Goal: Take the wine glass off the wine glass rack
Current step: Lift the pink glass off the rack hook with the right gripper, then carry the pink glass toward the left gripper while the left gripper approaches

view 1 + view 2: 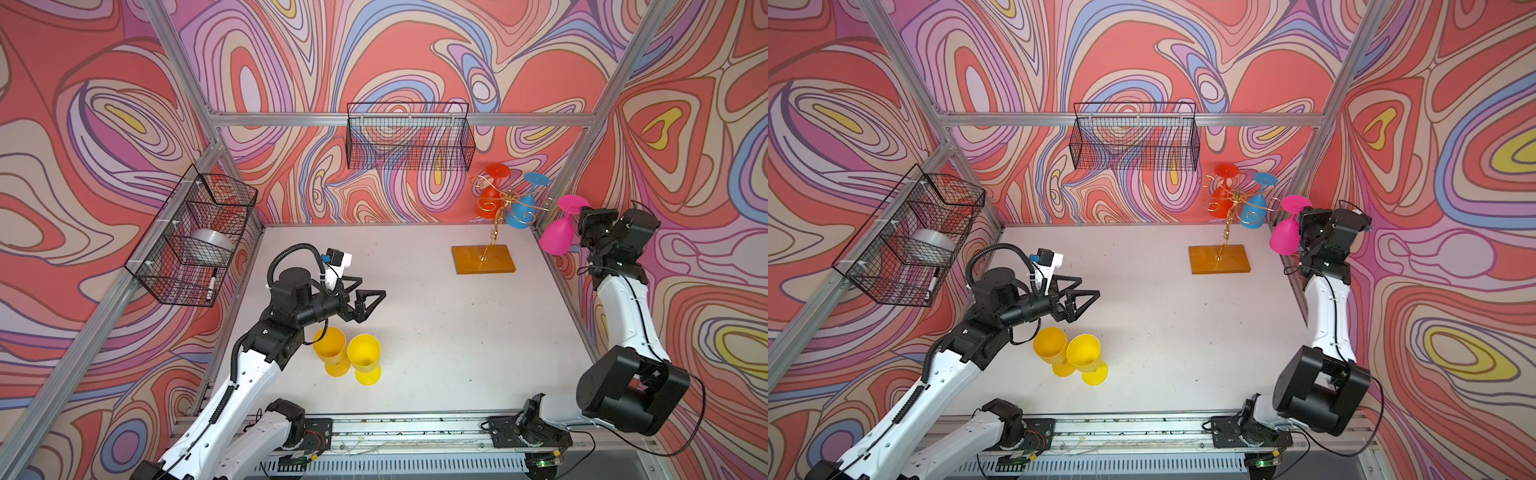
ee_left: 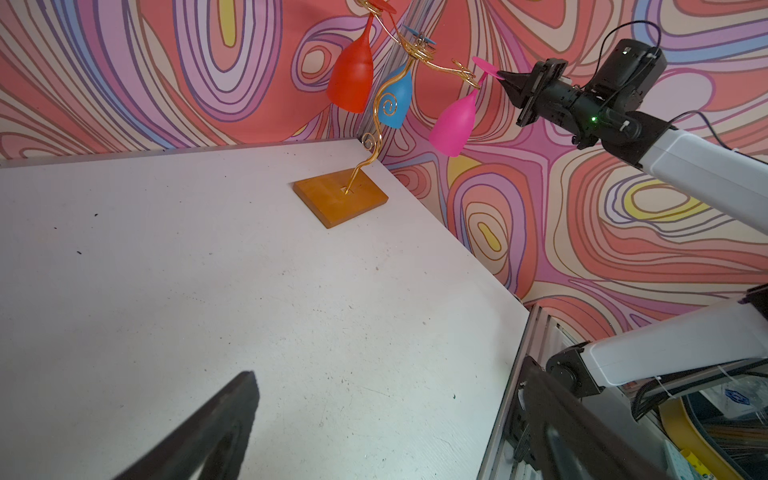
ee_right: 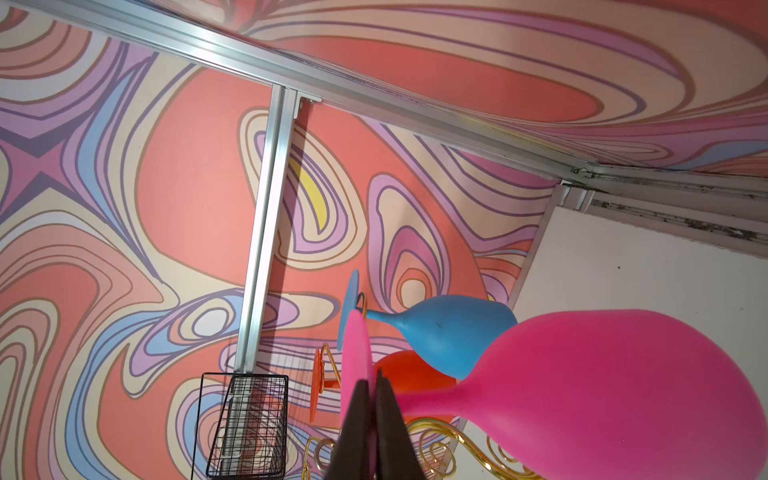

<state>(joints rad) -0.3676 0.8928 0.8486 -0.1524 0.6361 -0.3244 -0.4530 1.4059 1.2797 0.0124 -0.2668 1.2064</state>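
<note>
White tabletop (image 1: 436, 332), swirl-print walls. Right gripper (image 3: 372, 386) pinched tight on foot disc of pink wine glass (image 1: 556, 237), at outer arm tip of wine glass rack (image 1: 483, 258); cannot tell if clear of wire. Left gripper (image 1: 372, 288) wide open, empty. Lift-away judged unfinished.

No words, brands or numbers can be read anywhere; a small blue hexagonal sticker (image 2: 736, 397) is too blurred to read.
</note>
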